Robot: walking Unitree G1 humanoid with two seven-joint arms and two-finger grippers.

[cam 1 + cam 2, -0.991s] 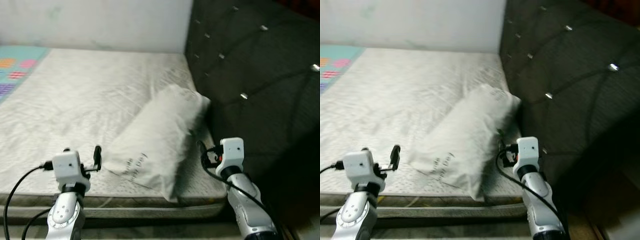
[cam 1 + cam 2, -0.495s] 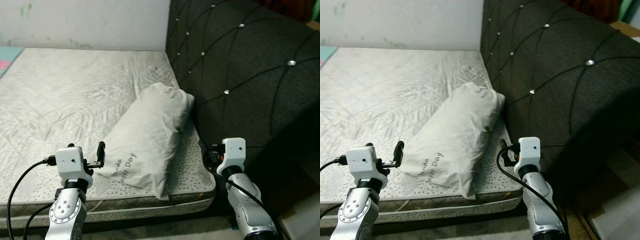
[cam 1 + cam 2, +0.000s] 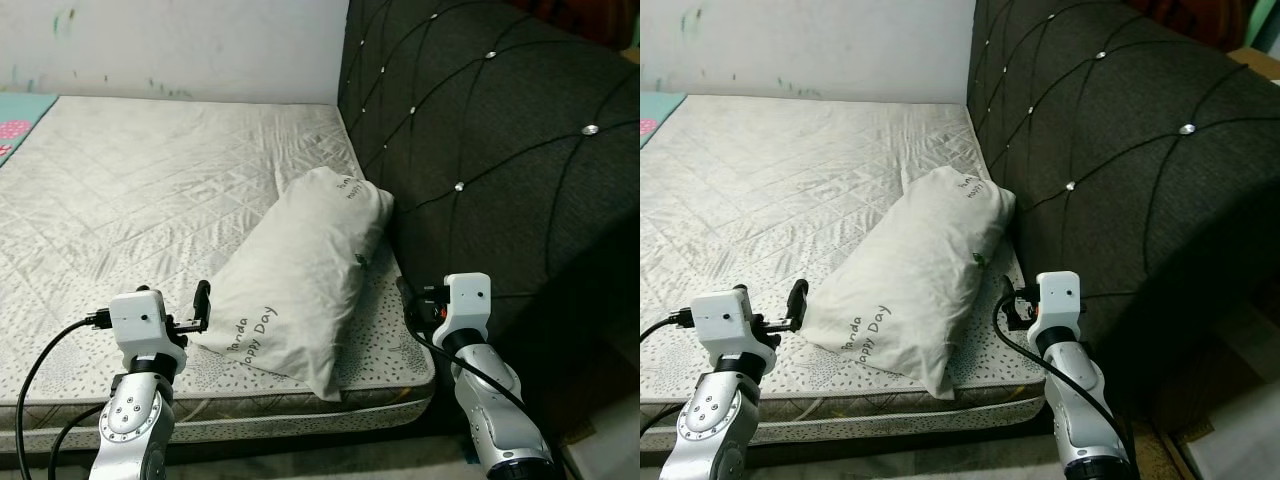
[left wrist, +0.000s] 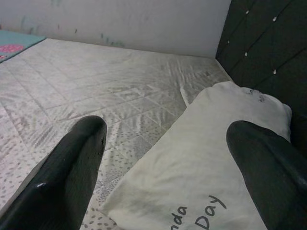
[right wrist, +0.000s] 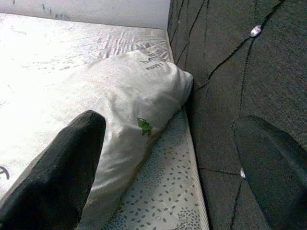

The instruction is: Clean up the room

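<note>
A white pillow (image 3: 300, 280) with "Panda Day" printed on it lies slanted on the bare grey mattress (image 3: 150, 180), its far end against the dark tufted headboard (image 3: 500, 150). My left gripper (image 4: 168, 132) is open and hovers just before the pillow's near left corner, nothing between its fingers (image 3: 203, 303). My right gripper (image 5: 168, 129) is open too. It is held low at the mattress's near right corner, beside the pillow's right side and close to the headboard. A small green mark (image 5: 144, 126) shows on the pillow's side.
A pale wall (image 3: 170, 40) runs behind the bed. A teal patterned cover (image 3: 15, 110) lies at the mattress's far left. The headboard walls off the right side. The mattress's front edge (image 3: 300, 415) is just below my grippers.
The whole picture has shifted and sharpened, so the camera has moved. Both arms keep the same pose and the pillow lies where it was.
</note>
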